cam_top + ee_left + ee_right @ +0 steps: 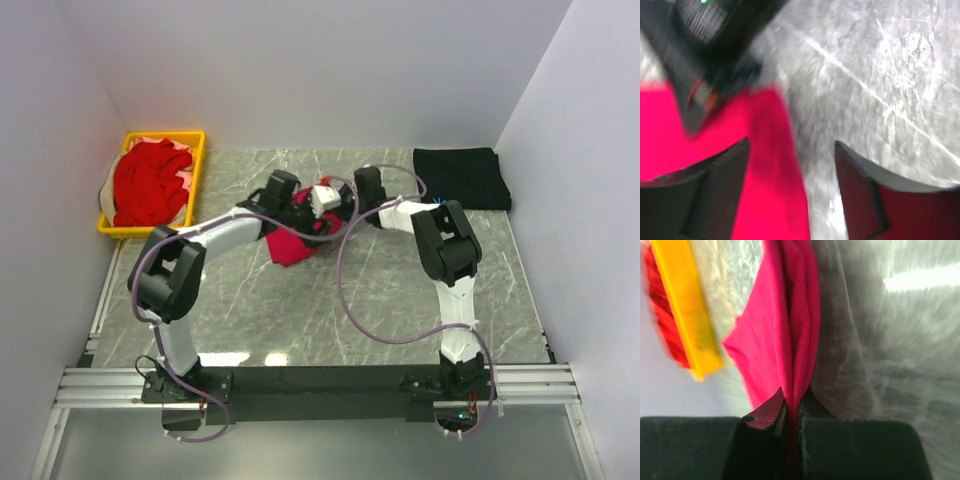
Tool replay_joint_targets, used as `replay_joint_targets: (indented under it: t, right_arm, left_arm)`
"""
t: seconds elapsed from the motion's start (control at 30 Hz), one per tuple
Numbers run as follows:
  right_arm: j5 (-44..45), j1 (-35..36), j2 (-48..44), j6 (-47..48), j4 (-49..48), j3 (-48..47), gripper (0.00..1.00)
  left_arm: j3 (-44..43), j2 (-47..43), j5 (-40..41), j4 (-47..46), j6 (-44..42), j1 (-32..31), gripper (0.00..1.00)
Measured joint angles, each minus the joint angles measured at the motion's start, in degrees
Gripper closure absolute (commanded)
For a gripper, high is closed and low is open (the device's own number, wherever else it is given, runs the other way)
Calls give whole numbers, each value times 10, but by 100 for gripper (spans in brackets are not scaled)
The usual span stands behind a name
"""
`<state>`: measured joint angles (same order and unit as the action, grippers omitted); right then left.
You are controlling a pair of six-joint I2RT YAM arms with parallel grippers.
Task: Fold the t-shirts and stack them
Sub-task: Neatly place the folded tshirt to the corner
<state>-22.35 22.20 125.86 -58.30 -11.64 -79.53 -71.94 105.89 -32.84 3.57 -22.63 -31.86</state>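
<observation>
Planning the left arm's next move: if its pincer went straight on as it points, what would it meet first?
Likely the edge of the red t-shirt, with the marble table just beyond; blur makes depth unclear.

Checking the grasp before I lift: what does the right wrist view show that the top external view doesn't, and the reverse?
Only the right wrist: the right gripper shut on a fold of the bright red cloth t-shirt. Only the top external: the folded black cloth t-shirt at the far right. Both: that red t-shirt and the yellow plastic basket.
</observation>
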Motion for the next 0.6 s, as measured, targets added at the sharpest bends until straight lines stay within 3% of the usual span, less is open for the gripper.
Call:
replay_joint_targets:
  t: [0.07, 0.1, 0.27, 0.6]
  right_arm:
    - [8, -7, -10, 72, 50, -26, 100]
    - [13, -12, -16, 107, 80, -39, 100]
    - [42, -55, -35, 279, 200, -101, 100]
    - [101, -158, -35, 522, 332, -195, 100]
  left_arm:
    - [-7, -17, -18, 39, 15, 32, 18]
    - [-9, -28, -21, 55, 20, 49, 1]
    - [-9, -101, -11, 125, 46, 121, 1]
    - [-4, -154, 15, 211, 73, 130, 1]
